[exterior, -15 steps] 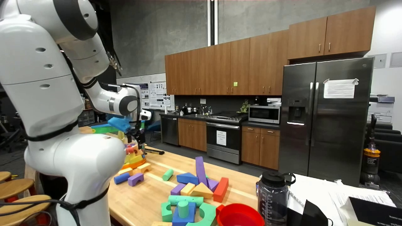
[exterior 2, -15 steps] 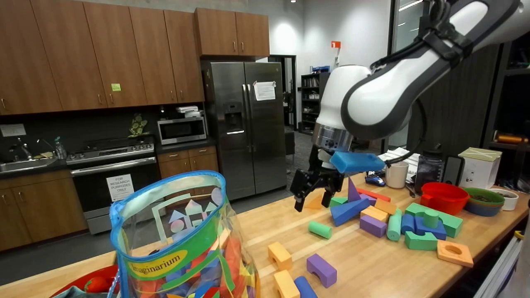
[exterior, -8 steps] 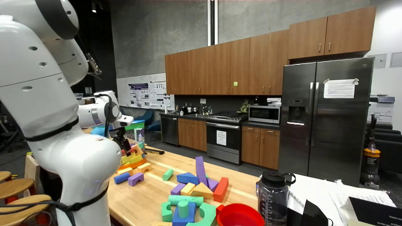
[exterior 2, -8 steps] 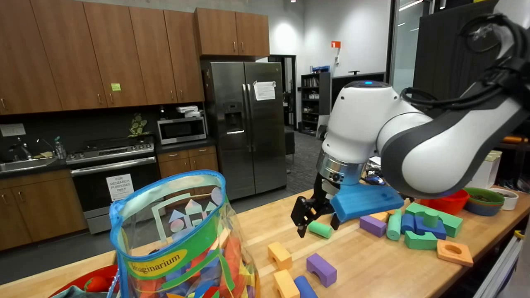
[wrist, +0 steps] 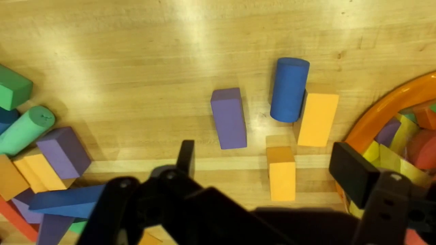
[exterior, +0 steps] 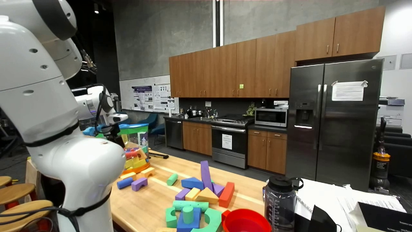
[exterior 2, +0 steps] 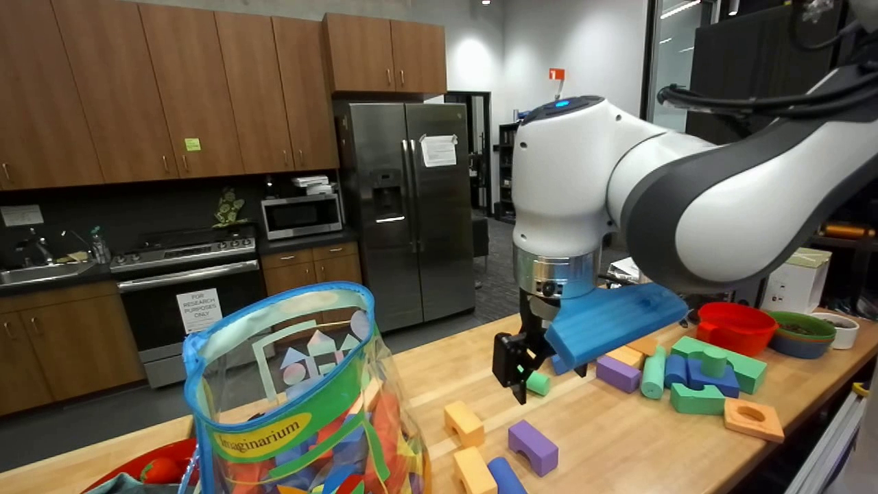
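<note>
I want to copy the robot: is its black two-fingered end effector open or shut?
Open: in the wrist view, the end effector has its black fingers wide apart.

Both exterior views are looking over the desk [exterior: 154, 206] toward the fridge [exterior: 334, 129], crowding the arm [exterior: 74, 167] in an exterior view, the clear bag [exterior 2: 288, 432] in an exterior view; wrist cam's peering down past the gripper [wrist: 266, 162], all sharing the purple arch [exterior 2: 538, 439]

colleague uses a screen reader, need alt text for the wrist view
An open, empty pincer hangs above a wooden table with a purple block, blue cylinder and two orange blocks. Mixed blocks lie at left, an orange-rimmed container at right.
</note>
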You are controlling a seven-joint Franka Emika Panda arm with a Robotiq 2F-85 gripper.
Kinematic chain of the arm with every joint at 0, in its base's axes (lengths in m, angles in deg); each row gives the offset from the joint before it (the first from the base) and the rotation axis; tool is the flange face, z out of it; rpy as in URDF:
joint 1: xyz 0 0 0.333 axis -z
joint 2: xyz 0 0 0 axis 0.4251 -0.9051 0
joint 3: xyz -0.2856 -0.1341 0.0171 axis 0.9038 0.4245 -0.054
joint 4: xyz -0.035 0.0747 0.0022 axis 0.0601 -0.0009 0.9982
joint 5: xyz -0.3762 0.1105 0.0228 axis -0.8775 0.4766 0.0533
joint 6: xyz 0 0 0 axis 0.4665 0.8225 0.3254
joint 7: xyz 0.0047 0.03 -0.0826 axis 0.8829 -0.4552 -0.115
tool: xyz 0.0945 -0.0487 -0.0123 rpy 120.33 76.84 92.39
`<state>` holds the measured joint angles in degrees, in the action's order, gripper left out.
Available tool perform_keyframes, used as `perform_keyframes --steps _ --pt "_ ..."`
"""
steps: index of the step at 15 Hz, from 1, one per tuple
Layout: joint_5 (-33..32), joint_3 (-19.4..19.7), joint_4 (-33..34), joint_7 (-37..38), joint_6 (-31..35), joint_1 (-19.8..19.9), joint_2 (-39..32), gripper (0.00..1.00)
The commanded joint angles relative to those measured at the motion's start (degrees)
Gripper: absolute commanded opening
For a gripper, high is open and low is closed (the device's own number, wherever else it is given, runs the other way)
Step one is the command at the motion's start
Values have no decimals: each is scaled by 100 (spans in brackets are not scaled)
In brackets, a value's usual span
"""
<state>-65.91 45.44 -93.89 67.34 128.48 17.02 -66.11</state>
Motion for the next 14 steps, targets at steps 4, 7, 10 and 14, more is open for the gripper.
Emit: perform_keyframes --steps 4,7,10,14 --pt "117 637 289 -484 -611 -431 -661 100" --pt "141 897 424 -735 -721 -600 -916 100" --pt "135 1110 575 -906 -714 -764 -1106 100" --pt "103 1327 782 -982 -706 -926 -1339 100"
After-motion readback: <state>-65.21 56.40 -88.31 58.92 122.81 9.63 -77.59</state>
